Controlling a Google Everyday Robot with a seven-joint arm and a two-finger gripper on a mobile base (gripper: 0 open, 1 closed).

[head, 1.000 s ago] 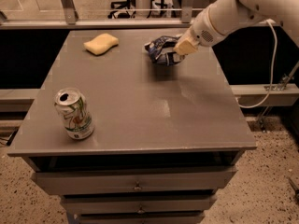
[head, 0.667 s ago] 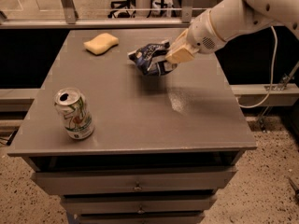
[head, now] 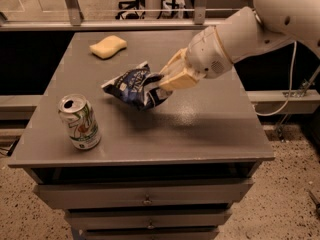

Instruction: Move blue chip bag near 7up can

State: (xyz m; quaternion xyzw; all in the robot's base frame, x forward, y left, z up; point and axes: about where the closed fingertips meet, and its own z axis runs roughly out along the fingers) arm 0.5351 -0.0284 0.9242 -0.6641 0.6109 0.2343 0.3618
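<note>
The blue chip bag [head: 132, 86] is a crinkled dark-blue foil bag with white lettering. It hangs in the air above the middle of the grey cabinet top [head: 200, 119], casting a shadow below. My gripper [head: 161, 82] is shut on the bag's right end, with my white arm reaching in from the upper right. The 7up can [head: 79, 122], white and silver with a green-and-red logo, stands upright near the front left corner. The bag is to the right of and behind the can, a short way from it.
A pale yellow sponge [head: 108, 46] lies at the back left of the top. Drawers [head: 145, 196] sit below the front edge. A rail and a cable run behind and to the right of the cabinet.
My gripper has carried the bag from the back right of the top forward and to the left, toward the can. The can and sponge have not moved.
</note>
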